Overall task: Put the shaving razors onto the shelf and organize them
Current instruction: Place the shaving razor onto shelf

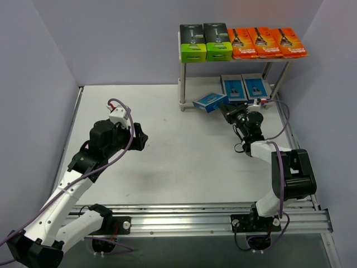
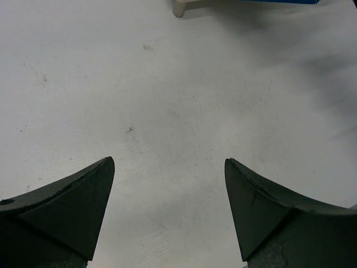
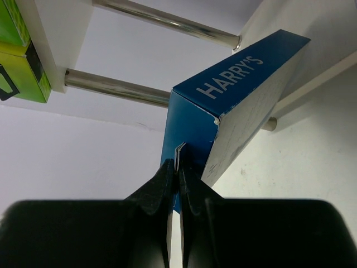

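The shelf (image 1: 184,44) stands at the back right. Its top board carries two black and lime-green razor packs (image 1: 205,42) and three orange packs (image 1: 266,42). Two light blue packs (image 1: 244,86) lie on its lower board. My right gripper (image 1: 226,107) is shut on the thin flap of a third blue pack (image 1: 210,101), holding it tilted at the shelf's front left. In the right wrist view, the gripper (image 3: 178,167) pinches the flap of this blue pack (image 3: 223,106). My left gripper (image 1: 139,138) is open and empty over the table; it also shows in the left wrist view (image 2: 169,167).
Grey walls close the table on the left, back and right. The shelf's metal posts (image 3: 117,87) stand close behind the held pack. A shelf foot (image 2: 178,8) shows at the top of the left wrist view.
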Robot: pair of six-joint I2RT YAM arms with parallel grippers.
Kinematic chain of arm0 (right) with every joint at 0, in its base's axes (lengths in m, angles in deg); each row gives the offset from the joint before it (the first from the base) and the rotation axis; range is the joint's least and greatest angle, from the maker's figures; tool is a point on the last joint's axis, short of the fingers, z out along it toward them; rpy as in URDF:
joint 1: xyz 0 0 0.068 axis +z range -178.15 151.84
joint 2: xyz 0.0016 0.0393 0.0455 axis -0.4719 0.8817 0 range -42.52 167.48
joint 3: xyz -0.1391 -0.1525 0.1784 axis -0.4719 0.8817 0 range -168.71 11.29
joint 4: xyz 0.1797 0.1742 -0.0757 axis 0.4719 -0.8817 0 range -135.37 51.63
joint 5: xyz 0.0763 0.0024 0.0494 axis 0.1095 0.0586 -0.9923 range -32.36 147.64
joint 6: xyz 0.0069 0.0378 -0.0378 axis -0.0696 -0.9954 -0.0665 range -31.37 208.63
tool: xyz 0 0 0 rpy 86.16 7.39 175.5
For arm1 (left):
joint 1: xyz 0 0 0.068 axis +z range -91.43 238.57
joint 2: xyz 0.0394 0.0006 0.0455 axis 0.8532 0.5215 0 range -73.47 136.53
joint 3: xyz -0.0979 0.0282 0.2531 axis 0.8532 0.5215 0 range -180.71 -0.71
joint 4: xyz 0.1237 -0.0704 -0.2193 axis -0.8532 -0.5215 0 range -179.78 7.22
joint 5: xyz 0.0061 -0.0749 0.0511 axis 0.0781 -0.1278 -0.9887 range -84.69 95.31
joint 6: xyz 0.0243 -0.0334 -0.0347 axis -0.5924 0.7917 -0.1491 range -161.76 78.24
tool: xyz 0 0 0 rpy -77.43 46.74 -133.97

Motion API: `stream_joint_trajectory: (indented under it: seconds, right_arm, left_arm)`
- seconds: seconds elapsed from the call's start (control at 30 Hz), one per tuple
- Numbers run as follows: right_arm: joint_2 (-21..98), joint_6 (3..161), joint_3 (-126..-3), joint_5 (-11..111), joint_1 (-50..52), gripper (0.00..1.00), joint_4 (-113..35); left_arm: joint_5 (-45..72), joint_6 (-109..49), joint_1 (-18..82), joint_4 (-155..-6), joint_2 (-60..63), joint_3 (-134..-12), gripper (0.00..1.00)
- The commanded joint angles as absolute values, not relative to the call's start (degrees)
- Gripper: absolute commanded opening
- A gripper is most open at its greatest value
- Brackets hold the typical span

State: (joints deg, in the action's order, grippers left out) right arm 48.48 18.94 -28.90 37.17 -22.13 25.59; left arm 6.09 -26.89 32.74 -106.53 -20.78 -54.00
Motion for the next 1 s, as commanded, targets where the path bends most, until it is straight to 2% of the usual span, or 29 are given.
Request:
stream_joint_trajectory:
  seconds: [0.0,0.47,0.97]
  right_arm:
    - [46.86,18.93,-26.25,40.06,-22.09,0.0,25.17]
    - [46.51,13.57,-17.11,44.72,-22.18,0.0,30.53]
    - [48.97,8.83,-14.64,52.45,-20.6,0.0,36.07]
  left_arm:
    - [7.07,-26.29,32.81,-104.41,-20.99,-55.73,0.89]
    - [7.25,-26.2,32.73,-104.32,-20.91,-55.64,0.89]
    - [6.72,-26.2,32.38,-104.41,-20.47,-55.55,0.89]
